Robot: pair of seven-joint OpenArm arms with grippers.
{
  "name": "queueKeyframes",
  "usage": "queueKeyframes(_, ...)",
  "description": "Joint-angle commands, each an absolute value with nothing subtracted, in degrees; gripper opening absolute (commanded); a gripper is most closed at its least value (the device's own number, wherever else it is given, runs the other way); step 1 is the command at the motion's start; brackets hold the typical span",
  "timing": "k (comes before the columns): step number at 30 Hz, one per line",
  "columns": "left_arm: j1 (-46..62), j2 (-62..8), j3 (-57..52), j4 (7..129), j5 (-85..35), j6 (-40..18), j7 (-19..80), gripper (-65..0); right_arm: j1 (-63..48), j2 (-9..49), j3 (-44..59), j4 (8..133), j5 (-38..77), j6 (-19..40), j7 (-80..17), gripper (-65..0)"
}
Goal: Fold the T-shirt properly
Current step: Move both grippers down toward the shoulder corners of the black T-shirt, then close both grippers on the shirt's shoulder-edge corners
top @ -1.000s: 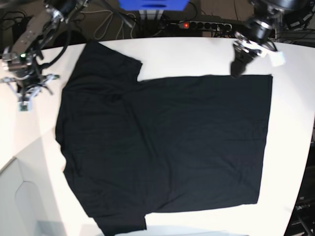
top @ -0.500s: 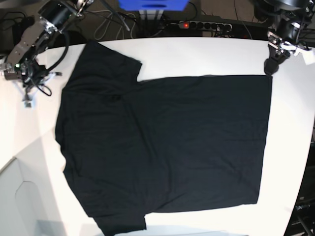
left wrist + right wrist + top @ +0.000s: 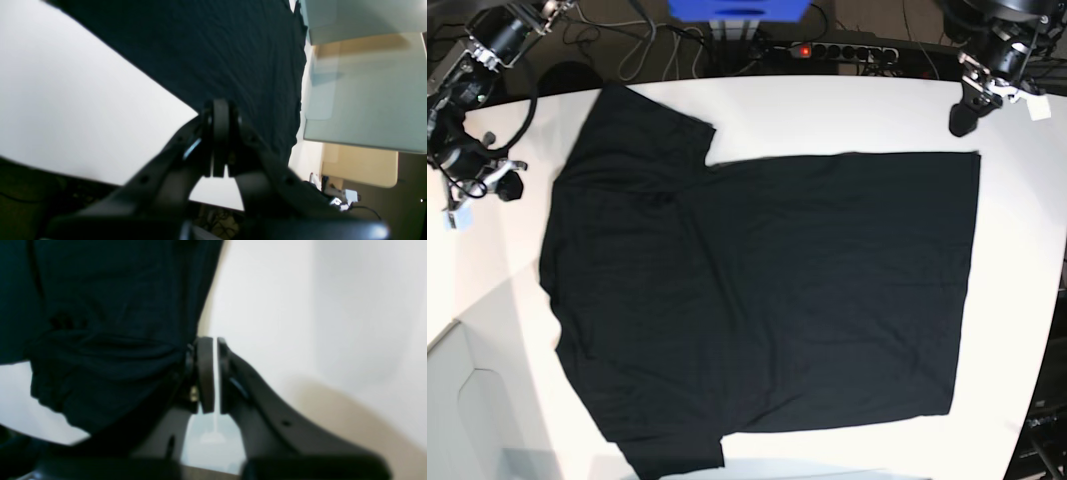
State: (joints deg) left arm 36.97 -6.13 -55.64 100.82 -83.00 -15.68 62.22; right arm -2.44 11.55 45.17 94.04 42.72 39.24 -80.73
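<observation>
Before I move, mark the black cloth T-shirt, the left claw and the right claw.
black cloth T-shirt (image 3: 767, 300), base view, middle of the body panel.
left claw (image 3: 961, 124), base view, its dark tip above the table.
right claw (image 3: 215, 373), right wrist view, gap between its pads.

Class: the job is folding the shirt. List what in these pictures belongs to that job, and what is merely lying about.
Belongs to the job:
T-shirt
left gripper
right gripper
table

Lying about:
power strip
blue box
</observation>
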Motion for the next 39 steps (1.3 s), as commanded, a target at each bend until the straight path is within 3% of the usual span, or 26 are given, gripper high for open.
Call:
queueKeyframes(1,37.41,-6.90,-55.87,101.58,-85.00,-15.87,62.02,-64.8,-1.89,12.26,45.23,94.81,44.35,40.00,-80.00,-56.5)
queueKeyframes(3,37.32,-6.90,-55.78,101.67,-85.00,-15.78,62.02,-62.8,-1.98,12.09,45.23,94.81,44.44,40.00,-80.00,-48.2)
queueKeyframes(5,37.32,-6.81,-55.87,101.67,-85.00,-15.78,62.02,-58.8,-1.98,11.12,45.32,94.64,44.44,40.00,-80.00,-44.3)
queueKeyframes(15,37.41,-6.37,-56.04,101.67,-82.07,-15.78,62.02,-28.0,-1.89,9.63,45.32,88.48,52.70,40.00,-80.00,-39.3)
queueKeyframes(18,37.49,-5.32,-56.13,101.67,-80.84,-15.78,62.02,-21.4,-1.89,9.98,45.32,85.41,52.62,40.00,-80.00,-39.1)
queueKeyframes(32,37.41,-4.26,-55.96,101.76,-80.04,-15.78,62.11,-21.3,2.59,15.43,47.96,61.93,52.79,40.00,-80.00,-39.1)
queueKeyframes(39,37.49,-3.47,-55.96,101.85,-80.04,-15.78,62.11,-21.3,2.42,15.25,47.60,60.62,52.88,40.00,-80.00,-39.1)
